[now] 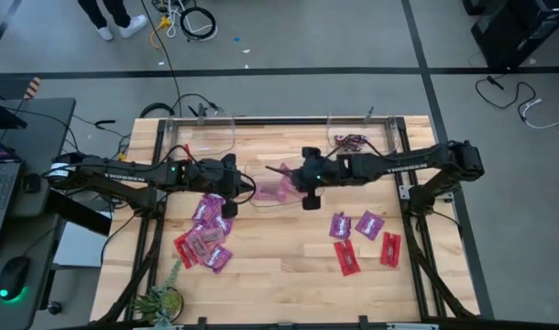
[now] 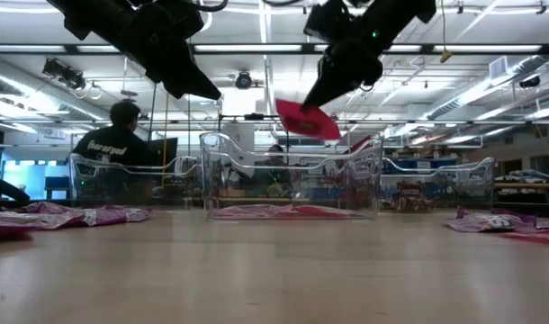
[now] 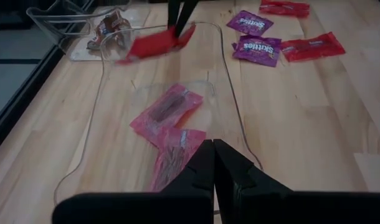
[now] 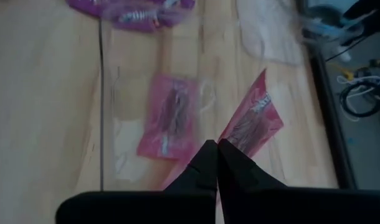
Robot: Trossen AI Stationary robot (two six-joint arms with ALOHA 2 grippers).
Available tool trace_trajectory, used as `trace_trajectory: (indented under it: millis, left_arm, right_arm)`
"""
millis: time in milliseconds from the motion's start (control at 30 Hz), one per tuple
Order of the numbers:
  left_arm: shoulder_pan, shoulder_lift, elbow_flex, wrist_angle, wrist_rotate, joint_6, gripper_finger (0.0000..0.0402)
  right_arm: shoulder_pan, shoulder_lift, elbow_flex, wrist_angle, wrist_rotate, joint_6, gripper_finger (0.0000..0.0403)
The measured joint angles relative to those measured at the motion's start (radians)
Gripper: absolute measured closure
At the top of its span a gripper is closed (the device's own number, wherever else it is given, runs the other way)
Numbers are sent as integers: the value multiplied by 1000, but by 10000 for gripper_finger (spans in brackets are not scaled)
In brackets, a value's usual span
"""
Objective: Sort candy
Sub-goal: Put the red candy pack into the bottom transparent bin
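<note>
My right gripper point(image 2: 321, 97) hangs above the middle clear bin point(image 2: 292, 175), shut on a red candy packet point(image 2: 306, 120). The left wrist view shows that packet point(image 3: 154, 45) from farther off. Two red packets point(image 3: 168, 112) lie flat on the floor of the bin. My left gripper point(image 3: 213, 155) is shut and empty, hovering over the bin's left side point(image 1: 234, 183). Loose purple and red packets lie in a pile point(image 1: 206, 236) on the table's left half. Another group point(image 1: 364, 240) lies on the right half. My right gripper pinches the red packet by one end point(image 4: 237, 140) between its two fingers, coming slanting down from the table's right. The packet is lifted clear above the bin and sticks out tilted beyond the fingertips point(image 1: 281, 171).
Two more clear bins stand at the far edge: one on the left point(image 1: 206, 130) and one on the right point(image 1: 353, 139) with brown candy in it. A small plant point(image 1: 160, 298) sits at the near left corner. A person point(image 2: 112, 144) sits beyond the table.
</note>
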Motion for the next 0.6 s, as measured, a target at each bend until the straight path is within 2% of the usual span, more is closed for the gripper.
trace_trajectory:
  millis: [233, 333, 600]
  left_arm:
    - [0, 0, 0, 45, 2, 8, 401]
    - [0, 0, 0, 48, 3, 8, 401]
    - [0, 0, 0, 49, 2, 16, 401]
  right_arm:
    - [-64, 1, -107, 102, -9, 23, 400]
    - [-80, 1, -145, 151, -10, 59, 388]
    - [-81, 1, -141, 167, -11, 159, 293]
